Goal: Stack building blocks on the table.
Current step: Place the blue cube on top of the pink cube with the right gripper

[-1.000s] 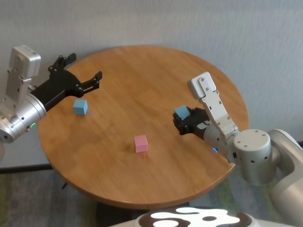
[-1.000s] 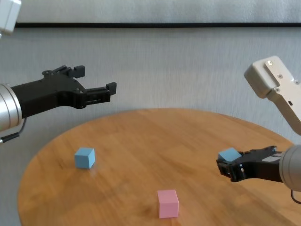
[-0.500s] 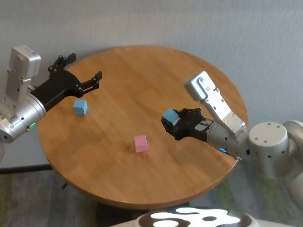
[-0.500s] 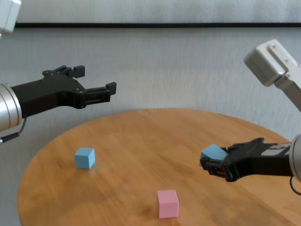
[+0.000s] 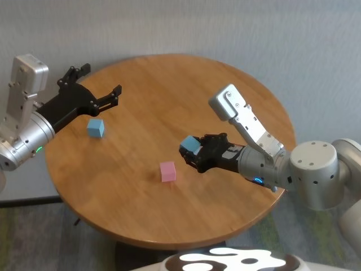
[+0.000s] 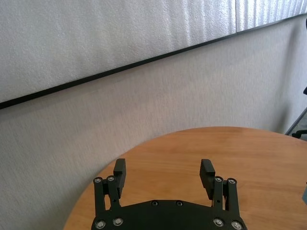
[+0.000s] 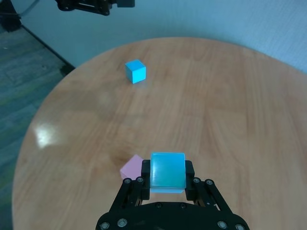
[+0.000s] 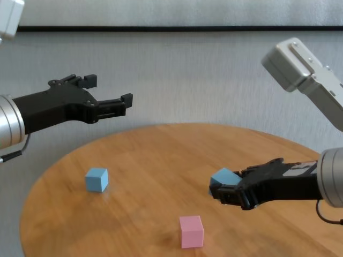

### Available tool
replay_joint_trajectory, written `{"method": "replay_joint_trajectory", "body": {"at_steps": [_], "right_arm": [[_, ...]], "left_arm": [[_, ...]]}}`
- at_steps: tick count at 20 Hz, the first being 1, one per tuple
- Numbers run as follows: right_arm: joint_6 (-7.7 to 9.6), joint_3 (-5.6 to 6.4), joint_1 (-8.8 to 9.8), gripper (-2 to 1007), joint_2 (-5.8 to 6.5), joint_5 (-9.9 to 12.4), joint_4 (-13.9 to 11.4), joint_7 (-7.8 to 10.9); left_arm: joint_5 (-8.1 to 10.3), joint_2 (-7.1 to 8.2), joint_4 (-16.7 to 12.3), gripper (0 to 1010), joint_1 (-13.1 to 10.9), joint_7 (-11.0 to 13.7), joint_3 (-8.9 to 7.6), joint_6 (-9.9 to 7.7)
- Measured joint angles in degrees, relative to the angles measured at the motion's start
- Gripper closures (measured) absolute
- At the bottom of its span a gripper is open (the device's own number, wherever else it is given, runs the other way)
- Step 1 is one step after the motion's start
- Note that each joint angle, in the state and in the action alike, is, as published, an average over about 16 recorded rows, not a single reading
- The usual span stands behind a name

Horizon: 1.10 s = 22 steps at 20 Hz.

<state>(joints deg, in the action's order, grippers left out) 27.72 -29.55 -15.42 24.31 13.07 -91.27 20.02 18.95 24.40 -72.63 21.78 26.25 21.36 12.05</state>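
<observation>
My right gripper is shut on a light blue block and holds it above the round wooden table, just right of and higher than the pink block. In the right wrist view the held light blue block sits between the jaws, with the pink block partly hidden behind the left jaw. A second light blue block rests on the table's left side. Above and behind that block my left gripper hovers open and empty.
A pale wall with a dark horizontal strip stands behind the table. The table's round edge curves close to my body. Bare wood lies between the pink block and the left blue block.
My right arm has carried the light blue block leftward across the table, from the right side to just beside the pink block. The left arm has stayed still.
</observation>
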Motion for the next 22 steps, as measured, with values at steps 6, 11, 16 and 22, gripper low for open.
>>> {"method": "replay_joint_trajectory", "body": {"at_steps": [6,11,16,22], "right_arm": [[2.19,-0.11,1.24,644,-1.49,-0.3,-1.1,-0.24],[2.93,-0.48,2.24,644,-2.81,-1.2,-1.5,-0.86],[3.2,-1.12,2.67,644,-3.89,-2.5,-1.1,-1.26],[3.55,-1.36,2.63,644,-5.59,-3.8,0.0,-2.08]], "left_arm": [[0.0,0.0,0.0,10,0.0,0.0,0.0,0.0],[0.0,0.0,0.0,10,0.0,0.0,0.0,0.0],[0.0,0.0,0.0,10,0.0,0.0,0.0,0.0],[0.0,0.0,0.0,10,0.0,0.0,0.0,0.0]]}}
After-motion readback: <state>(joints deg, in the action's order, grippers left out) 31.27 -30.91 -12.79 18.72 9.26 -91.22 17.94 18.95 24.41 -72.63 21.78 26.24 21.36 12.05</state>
